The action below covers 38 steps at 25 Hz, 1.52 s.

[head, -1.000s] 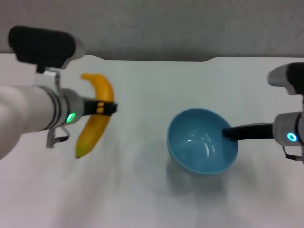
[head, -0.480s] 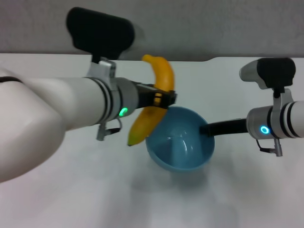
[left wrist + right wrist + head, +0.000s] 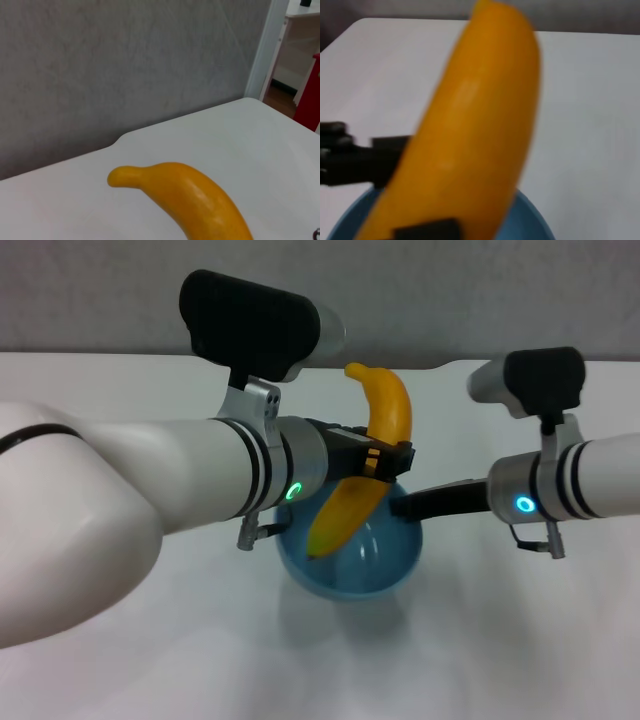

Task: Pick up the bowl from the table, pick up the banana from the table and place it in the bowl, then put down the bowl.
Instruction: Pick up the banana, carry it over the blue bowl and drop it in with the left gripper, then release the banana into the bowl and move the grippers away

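My left gripper is shut on the yellow banana around its middle and holds it in the air, its lower tip over the light blue bowl. My right gripper is shut on the bowl's right rim and holds the bowl lifted above the white table, its shadow below it. In the left wrist view the banana fills the foreground. In the right wrist view the banana stands close above the bowl's rim, with the left gripper's dark fingers beside it.
The table's far edge with its shallow notch meets a grey wall behind. A doorway and a red object show far off in the left wrist view.
My left gripper has carried the banana rightward until it hangs over the bowl. My right gripper has moved the bowl left, toward the middle of the table.
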Motion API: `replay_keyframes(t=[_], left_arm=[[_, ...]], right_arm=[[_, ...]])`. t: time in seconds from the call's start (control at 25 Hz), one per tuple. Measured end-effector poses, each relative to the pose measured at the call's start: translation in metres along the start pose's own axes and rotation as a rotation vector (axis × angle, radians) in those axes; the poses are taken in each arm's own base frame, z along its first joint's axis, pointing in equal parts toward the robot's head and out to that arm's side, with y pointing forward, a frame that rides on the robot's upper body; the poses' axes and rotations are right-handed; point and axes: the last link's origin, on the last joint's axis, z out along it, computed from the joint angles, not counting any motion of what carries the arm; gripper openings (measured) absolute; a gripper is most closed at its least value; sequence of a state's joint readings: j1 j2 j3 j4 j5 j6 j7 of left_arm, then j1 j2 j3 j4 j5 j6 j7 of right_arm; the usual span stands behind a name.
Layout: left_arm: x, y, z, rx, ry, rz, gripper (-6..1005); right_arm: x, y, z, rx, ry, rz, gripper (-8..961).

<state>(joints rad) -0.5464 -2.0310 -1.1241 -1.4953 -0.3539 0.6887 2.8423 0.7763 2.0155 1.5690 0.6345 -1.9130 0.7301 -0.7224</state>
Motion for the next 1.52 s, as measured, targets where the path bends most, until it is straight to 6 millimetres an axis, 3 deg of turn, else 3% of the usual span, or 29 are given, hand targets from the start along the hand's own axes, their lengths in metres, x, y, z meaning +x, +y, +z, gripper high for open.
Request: replay_keyframes(t=[0.32,0.96,1.28,1.52], left_arm=[[-0.008,-0.003,0.005,0.001,-0.016,-0.015,504],[-0.022,-0.015,0.011,0.021,-0.012,-0.036,563],[-0.019,-0.032,0.001,0.055,0.054,-0.076,759],[-0.022,-0.061,-0.019,0.117,0.151,-0.087,873]], right_arm=[[-0.004,0.011,0.004,-0.024,0.005,-0.025,31],[0.005,0.002,0.003,-0.008,0.020,0.005,32],[0.016,-0.006,0.004,0.015,0.044,0.031,32],[0.025,-0.016,0.003,0.035,0.069,0.056,32]])
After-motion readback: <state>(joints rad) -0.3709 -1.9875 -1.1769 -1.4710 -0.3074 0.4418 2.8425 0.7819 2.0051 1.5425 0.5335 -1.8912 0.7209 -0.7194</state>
